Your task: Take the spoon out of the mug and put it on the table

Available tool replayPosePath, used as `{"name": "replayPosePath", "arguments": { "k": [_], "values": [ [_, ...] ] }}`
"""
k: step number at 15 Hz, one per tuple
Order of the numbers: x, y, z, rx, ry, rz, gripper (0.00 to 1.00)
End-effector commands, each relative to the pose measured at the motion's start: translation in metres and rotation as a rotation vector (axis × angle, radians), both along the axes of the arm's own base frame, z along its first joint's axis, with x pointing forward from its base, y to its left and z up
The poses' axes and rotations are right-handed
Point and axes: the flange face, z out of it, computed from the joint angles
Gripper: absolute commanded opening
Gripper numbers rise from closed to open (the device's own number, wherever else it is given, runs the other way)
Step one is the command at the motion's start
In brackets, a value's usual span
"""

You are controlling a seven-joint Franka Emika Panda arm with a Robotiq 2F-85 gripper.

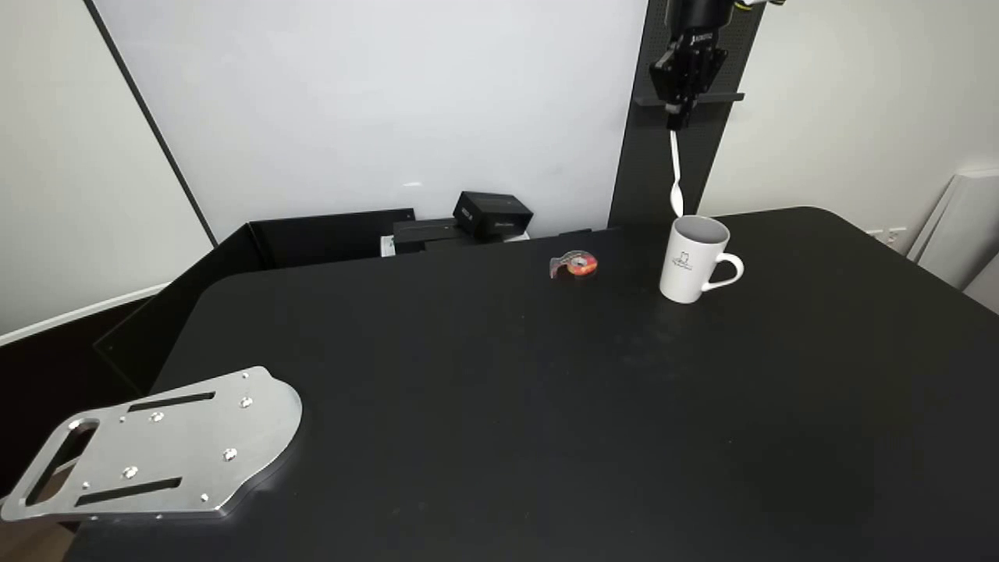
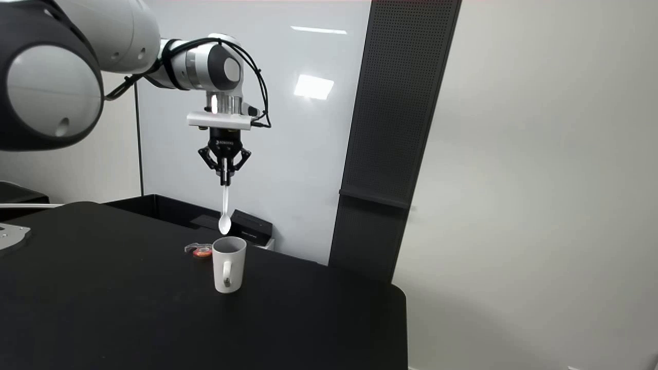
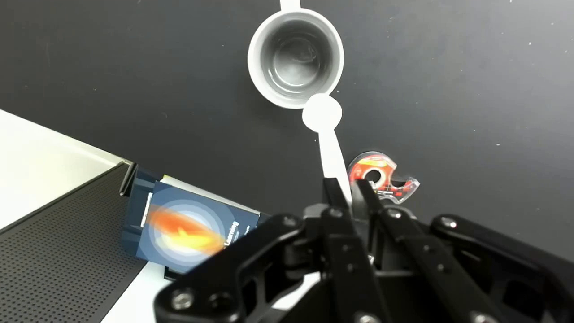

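My gripper is shut on the white spoon's handle, as both exterior views show at the fingertips [image 1: 677,121] [image 2: 225,180] and the wrist view also shows [image 3: 345,193]. The spoon [image 1: 677,200] hangs bowl down in the air, its bowl [image 2: 224,224] just above the mug's rim level. In the wrist view the bowl [image 3: 322,112] overlaps the mug's rim edge. The upper handle is hidden between the fingers. The white mug [image 1: 680,269] [image 2: 235,264] stands upright on the black table [image 1: 499,406] [image 2: 128,313]. Its inside looks empty in the wrist view [image 3: 255,67].
A red tape dispenser [image 1: 578,263] [image 2: 202,252] [image 3: 372,172] lies on the table near the mug. A grey metal plate [image 1: 187,445] lies at the table's far side from the mug. Black boxes [image 1: 493,213] and a dark perforated panel [image 2: 396,103] stand behind the table edge.
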Motion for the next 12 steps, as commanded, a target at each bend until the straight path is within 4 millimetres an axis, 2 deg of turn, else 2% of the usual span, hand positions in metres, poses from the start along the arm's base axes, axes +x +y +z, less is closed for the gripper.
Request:
{"name": "replayPosePath", "arguments": {
  "k": [1, 4, 8, 12],
  "values": [
    [-0.004, 0.008, 0.03, -0.021, -0.018, -0.02, 0.03],
    [-0.007, 0.016, 0.031, -0.012, -0.007, -0.019, 0.03],
    [-0.011, 0.03, 0.007, -0.011, 0.043, -0.073, 0.03],
    [-0.016, 0.045, -0.027, -0.021, 0.097, -0.129, 0.03]
  ]
}}
